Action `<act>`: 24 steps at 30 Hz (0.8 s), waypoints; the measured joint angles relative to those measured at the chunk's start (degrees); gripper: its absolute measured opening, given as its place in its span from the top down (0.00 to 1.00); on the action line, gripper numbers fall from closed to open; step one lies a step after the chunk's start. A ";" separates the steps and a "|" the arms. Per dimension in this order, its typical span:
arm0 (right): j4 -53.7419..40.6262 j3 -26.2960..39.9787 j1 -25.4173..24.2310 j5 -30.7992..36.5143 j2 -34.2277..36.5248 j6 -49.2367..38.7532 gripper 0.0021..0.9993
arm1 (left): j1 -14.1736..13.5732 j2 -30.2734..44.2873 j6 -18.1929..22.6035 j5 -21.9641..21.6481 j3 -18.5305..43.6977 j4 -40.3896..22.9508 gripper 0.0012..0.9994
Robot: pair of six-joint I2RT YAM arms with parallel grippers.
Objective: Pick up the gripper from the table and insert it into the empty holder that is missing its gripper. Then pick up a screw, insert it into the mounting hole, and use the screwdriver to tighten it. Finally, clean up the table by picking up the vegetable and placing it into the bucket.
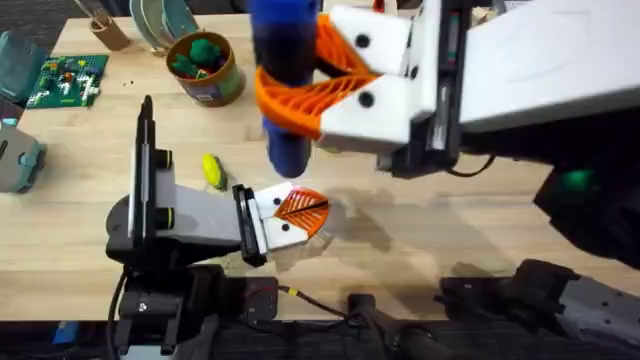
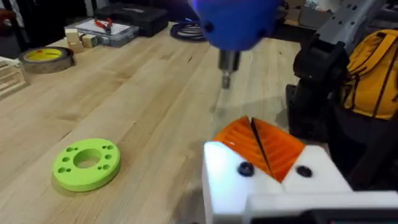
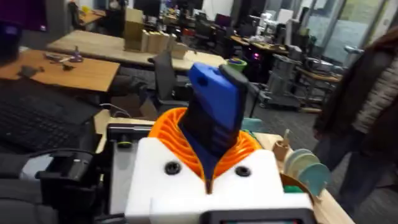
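**newbie_op:** Jaws-wise, what am I looking at? Your right gripper [image 1: 318, 88] is clamped on the screwdriver [image 1: 283, 75], orange pads squeezing the blue body from both sides, tip pointing down at the table [image 1: 420, 230]. Makes sense, you need it vertical to drive a screw.

**benchrat:** Yep, and the left gripper [image 1: 298, 213] sits low on the table with its two orange fingers pressed together, nothing visible between them. In your left wrist view the screwdriver's metal tip hangs just above and beyond those fingers, not touching anything yet. My guess is you're lining the bit up with the mounting hole, but I can't tell if a screw is seated there.

**newbie_op:** And the cleanup bit?

**benchrat:** Not done. The vegetable [image 1: 212, 170] is lying on the wood just beside the left arm, well apart from the bucket [image 1: 208, 70] at the far side, which already has green stuff in it. The green ring disc [image 2: 86, 163] is just clutter near the left gripper, so don't clip it when you bring the tip down.
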 joint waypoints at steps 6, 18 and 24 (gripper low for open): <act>2.09 -0.20 1.90 0.00 2.37 0.02 0.99 | 0.00 -0.02 0.00 0.00 0.00 0.00 0.99; 7.63 -0.52 2.47 -2.48 5.99 2.40 0.99 | 0.00 0.00 0.00 0.00 0.00 0.00 0.99; 7.70 -0.52 2.47 -3.28 6.66 3.21 0.99 | 0.00 0.00 0.01 0.00 0.00 0.00 0.99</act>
